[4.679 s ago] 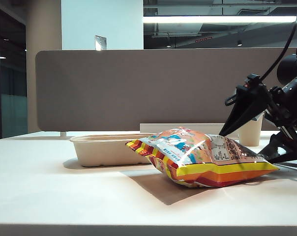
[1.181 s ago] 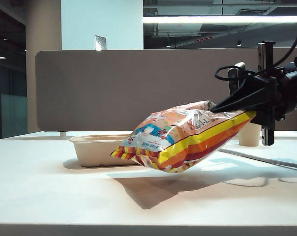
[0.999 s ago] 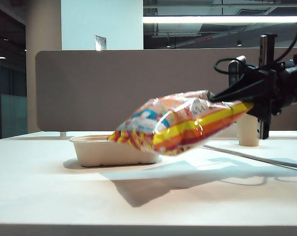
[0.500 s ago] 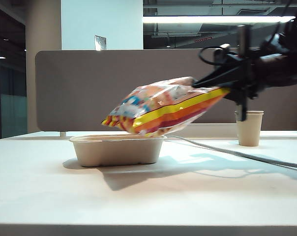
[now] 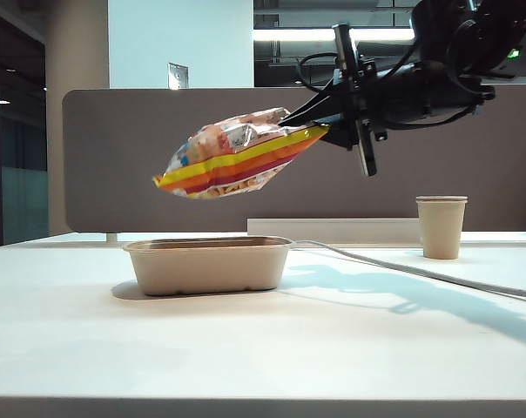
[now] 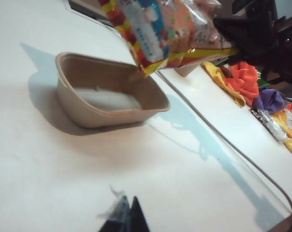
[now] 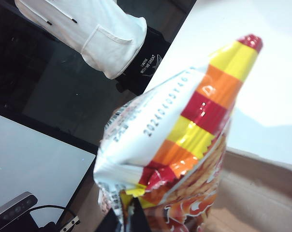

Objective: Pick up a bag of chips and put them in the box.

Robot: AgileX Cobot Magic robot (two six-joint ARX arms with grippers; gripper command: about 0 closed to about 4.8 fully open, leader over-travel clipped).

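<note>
The box (image 5: 207,265) sits empty on the worktop (image 5: 263,348). Above it, the right claw (image 5: 311,116) pinches the bag (image 5: 232,153). The left claw (image 6: 126,220), low over the worktop, looks closed on nothing.

You've got the bag of chips (image 5: 232,158) in orange foil with yellow and red stripes along its edge, white-blue print on the face, white label panel with black code digits. The box (image 5: 208,266) is plain beige, same as the paper cup (image 5: 441,226). Tabletop (image 5: 246,348) is white. Right gripper (image 5: 320,111) is black; left gripper (image 6: 129,217) fingertips black too. Cloths (image 6: 247,84) at the tabletop's far edge: yellow, orange-red, purple.
</note>
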